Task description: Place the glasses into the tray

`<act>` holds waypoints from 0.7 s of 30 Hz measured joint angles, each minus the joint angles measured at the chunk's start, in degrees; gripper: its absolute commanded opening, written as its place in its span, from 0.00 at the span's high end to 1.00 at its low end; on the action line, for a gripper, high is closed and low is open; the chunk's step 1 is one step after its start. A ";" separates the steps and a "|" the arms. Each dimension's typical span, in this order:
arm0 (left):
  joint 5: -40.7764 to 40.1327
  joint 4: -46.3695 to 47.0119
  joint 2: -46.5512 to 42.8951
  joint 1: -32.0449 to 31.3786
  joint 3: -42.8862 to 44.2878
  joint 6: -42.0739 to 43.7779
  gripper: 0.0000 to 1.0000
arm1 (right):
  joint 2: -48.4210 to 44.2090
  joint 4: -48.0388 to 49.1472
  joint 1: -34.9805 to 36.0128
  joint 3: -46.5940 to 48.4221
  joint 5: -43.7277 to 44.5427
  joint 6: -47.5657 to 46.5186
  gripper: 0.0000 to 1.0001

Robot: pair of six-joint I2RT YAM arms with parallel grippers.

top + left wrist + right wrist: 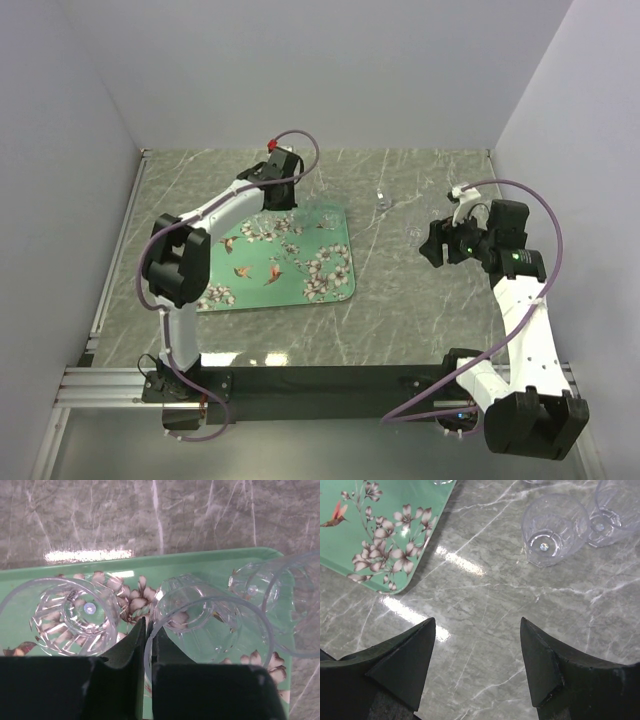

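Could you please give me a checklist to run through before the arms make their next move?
1. Left gripper hold: fingers closed on the wall of the middle glass. Ok.
2. Middle glass over the tray: green shows beneath it. Ok.
3. Middle glass resting on the tray: cannot tell.
4. Clearance from the left glass and the right glass: both very close. Cannot tell.
5. Right gripper ready: open, empty, above the table. Ok.
6. All glasses in the tray: three glasses stand on the table. Not ok.
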 measured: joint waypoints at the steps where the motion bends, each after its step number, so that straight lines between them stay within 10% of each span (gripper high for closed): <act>1: 0.31 -0.22 0.28 0.31 0.35 0.22 0.91 | 0.26 0.00 0.00 0.26 0.00 0.00 0.25; 21: 6.32 -1.14 3.72 2.84 2.23 1.84 0.65 | 0.98 0.94 0.00 0.74 0.02 0.26 0.25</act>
